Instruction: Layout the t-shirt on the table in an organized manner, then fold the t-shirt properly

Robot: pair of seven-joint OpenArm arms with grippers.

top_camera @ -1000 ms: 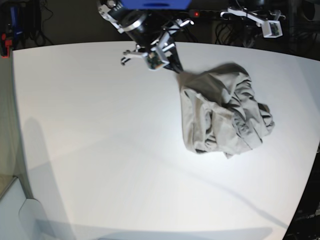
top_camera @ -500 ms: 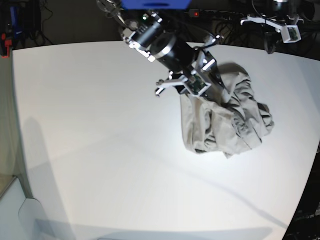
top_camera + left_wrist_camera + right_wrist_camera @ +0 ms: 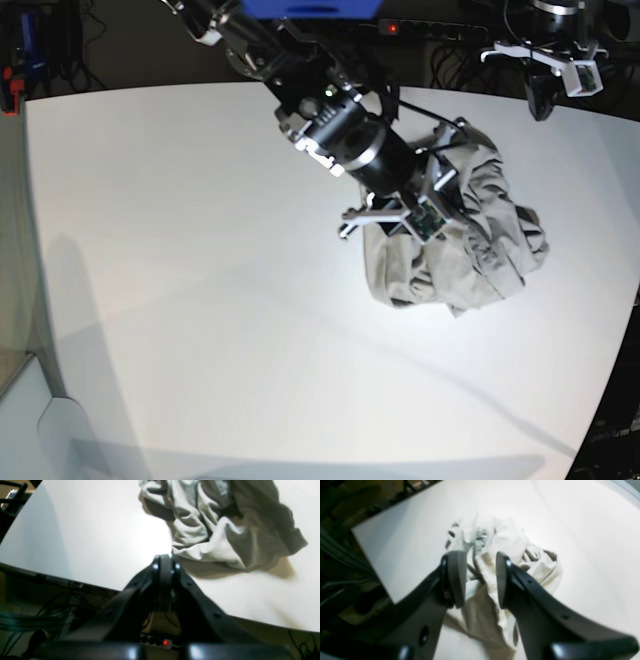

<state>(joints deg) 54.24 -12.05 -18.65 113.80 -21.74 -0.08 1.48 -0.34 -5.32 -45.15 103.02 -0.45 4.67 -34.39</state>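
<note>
Lying crumpled on the desk's [image 3: 180, 250] right side, the t-shirt [image 3: 480, 250] looks soft, light; pinch 1 hem edge. Right tool [image 3: 477, 580] spread above it; left tool [image 3: 163, 565] pressed together.

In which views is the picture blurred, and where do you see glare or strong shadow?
Right wrist view: soft all over, the t-shirt and table washed out. Left wrist view: blurred only at the near gripper parts, with glare on the table beside the cloth. Base view: sharpest, though curved at the edges, with a long shadow at lower left.
</note>
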